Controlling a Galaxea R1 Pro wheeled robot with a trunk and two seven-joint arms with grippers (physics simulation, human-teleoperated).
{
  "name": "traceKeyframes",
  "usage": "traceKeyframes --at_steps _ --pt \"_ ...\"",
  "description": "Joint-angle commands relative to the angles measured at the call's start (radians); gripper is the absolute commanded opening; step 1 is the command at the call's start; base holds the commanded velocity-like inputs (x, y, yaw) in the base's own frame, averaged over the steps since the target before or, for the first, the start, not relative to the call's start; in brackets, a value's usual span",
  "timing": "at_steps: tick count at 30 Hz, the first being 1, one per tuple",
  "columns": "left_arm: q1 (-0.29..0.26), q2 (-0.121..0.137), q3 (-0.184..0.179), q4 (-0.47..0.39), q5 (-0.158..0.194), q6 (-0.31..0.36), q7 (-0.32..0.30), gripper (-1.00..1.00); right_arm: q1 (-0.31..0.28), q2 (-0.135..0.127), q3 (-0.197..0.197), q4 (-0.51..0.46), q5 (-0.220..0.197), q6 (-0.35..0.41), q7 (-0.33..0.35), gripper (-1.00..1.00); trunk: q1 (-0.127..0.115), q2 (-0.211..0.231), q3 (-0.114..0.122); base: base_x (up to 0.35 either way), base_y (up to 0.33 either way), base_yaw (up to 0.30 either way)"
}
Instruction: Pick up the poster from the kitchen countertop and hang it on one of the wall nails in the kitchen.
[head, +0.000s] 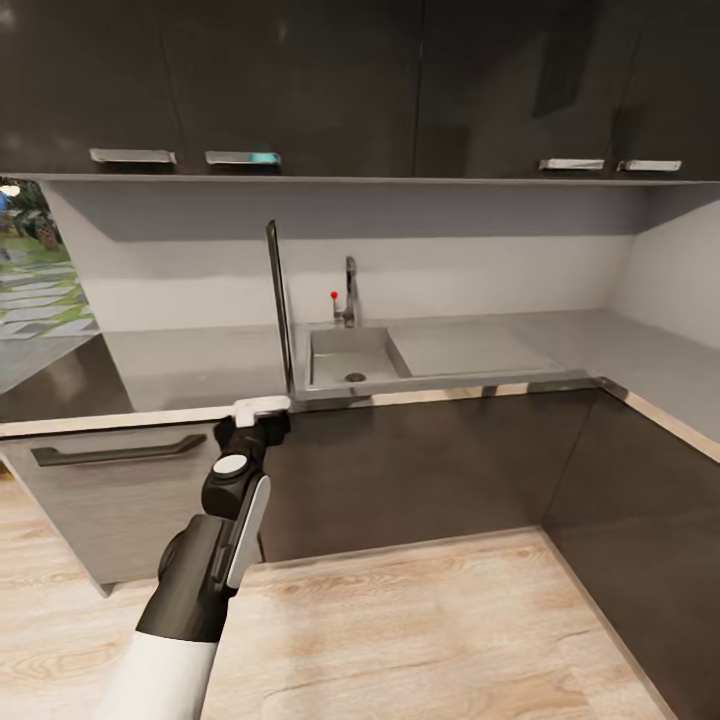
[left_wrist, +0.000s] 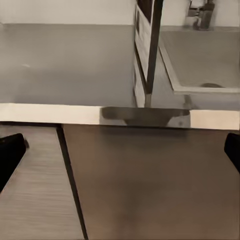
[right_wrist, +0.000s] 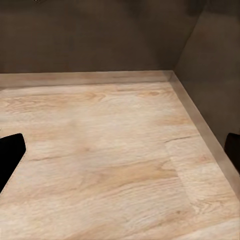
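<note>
Left claw (head: 262, 408) below edge-on poster (head: 279, 300); artwork hidden.

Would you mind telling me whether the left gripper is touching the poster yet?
Apart. The left wrist view shows the left gripper open, short of the countertop edge; the poster stands beyond.

Matte grey countertop (head: 180, 365), wood-grain floor (head: 420, 640)

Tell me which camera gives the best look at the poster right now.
The head view: the poster stands edge-on on the kitchen countertop beside the sink, full height visible, with the left end effector at the counter edge before it. The left wrist view shows its lower part closer, top cropped. The right wrist view faces the wooden floor.
</note>
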Motion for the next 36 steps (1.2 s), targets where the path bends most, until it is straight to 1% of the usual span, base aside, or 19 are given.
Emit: traceKeyframes --at_steps 1,9,16,25,31,36 --pt "-0.001 0.000 -0.001 -0.002 -0.003 0.006 0.007 1.00 0.000 0.000 0.000 -0.001 0.011 0.000 -0.009 1.00 0.000 -0.001 -0.001 0.053 0.005 0.067" --pt "-0.001 0.000 -0.002 -0.004 -0.001 0.008 0.011 1.00 0.000 0.000 0.000 -0.001 0.012 0.000 -0.009 1.00 0.000 -0.001 -0.001 0.276 0.001 0.008" --pt "-0.001 0.000 -0.002 -0.005 -0.001 0.008 0.011 1.00 0.000 0.000 0.000 -0.001 0.012 0.000 -0.009 1.00 0.000 -0.001 -0.001 0.125 -0.045 0.001" --pt "-0.001 0.000 0.000 -0.005 -0.002 0.008 0.011 1.00 0.000 0.000 0.000 0.000 0.012 0.000 -0.009 1.00 0.000 -0.001 -0.001 0.244 -0.121 0.000" --pt "-0.001 0.000 0.000 -0.006 -0.002 0.008 0.010 1.00 0.000 0.000 -0.001 0.000 0.012 0.000 -0.009 1.00 0.000 -0.001 -0.001 0.068 -0.025 0.000" --pt "-0.001 0.000 0.000 -0.006 -0.003 0.008 0.011 1.00 0.000 0.000 -0.001 0.000 0.012 0.000 -0.009 1.00 0.000 -0.001 -0.001 0.233 -0.003 0.000"
